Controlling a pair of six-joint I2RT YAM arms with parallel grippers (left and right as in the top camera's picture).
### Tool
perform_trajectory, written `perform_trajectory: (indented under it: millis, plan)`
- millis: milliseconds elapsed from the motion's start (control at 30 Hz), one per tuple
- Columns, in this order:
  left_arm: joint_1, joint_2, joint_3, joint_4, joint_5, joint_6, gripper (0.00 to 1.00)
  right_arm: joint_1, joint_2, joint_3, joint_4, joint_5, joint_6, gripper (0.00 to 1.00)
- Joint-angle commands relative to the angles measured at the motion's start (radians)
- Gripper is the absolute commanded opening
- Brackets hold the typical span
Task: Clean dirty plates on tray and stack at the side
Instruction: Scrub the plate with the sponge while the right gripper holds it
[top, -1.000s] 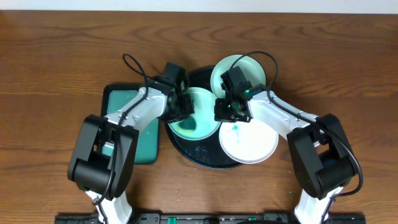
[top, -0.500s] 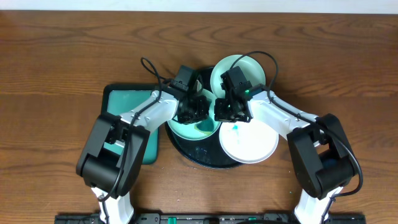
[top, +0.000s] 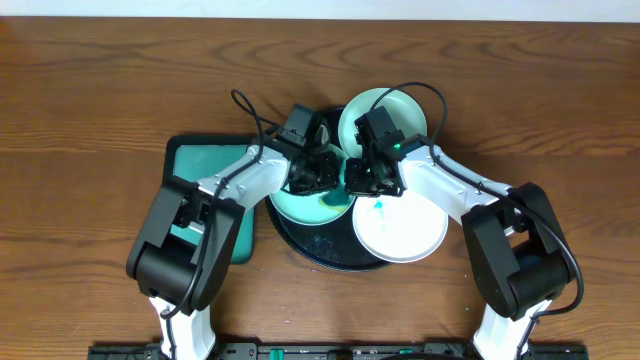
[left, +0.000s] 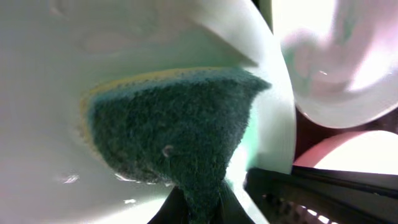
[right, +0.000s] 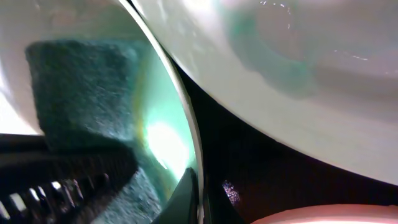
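Three plates lie on the round black tray (top: 312, 256). On the left mint plate (top: 298, 208) my left gripper (top: 320, 176) is shut on a dark green sponge (left: 174, 134), which is pressed flat against the plate's pale surface (left: 56, 93). My right gripper (top: 361, 183) is shut on that same plate's right rim (right: 189, 134), one finger on each side of the rim. A second mint plate (top: 388, 112) at the back carries a blue-green smear (right: 280, 65). The white plate (top: 402, 232) at the right has a small smear near its rim.
A rectangular teal tray (top: 208, 195) with a black rim lies left of the black tray, partly under my left arm. Wooden table surrounds everything. The two wrists stand very close together over the tray's middle.
My left gripper has swept the sponge rightwards across the left mint plate, ending close to my right gripper. The right gripper has kept its hold on the rim and not moved.
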Motion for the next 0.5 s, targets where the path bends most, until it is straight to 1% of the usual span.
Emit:
perform_trajectory:
  millis: [0, 67, 133, 233, 367, 467]
  plan:
    - [0.095, 0.07, -0.018, -0.051, -0.467, 0.077, 0.07, 0.012, 0.035, -0.035, -0.04, 0.002, -0.014, 0.01]
    - [0.109, 0.07, -0.018, -0.078, -0.53, 0.097, 0.07, 0.012, 0.035, -0.035, -0.042, 0.003, -0.014, 0.01]
    - [0.117, 0.07, -0.018, -0.116, -0.629, 0.1, 0.07, 0.012, 0.035, -0.035, -0.046, 0.015, -0.005, 0.01]
    - [0.117, 0.07, -0.018, -0.155, -0.717, 0.099, 0.07, 0.012, 0.035, -0.035, -0.048, 0.025, 0.001, 0.01]
    - [0.117, 0.07, -0.018, -0.217, -0.77, 0.08, 0.07, 0.012, 0.035, -0.035, -0.052, 0.035, 0.018, 0.01]
    - [0.117, 0.07, -0.014, -0.31, -0.798, 0.012, 0.07, 0.012, 0.035, -0.035, -0.06, 0.048, 0.027, 0.01]
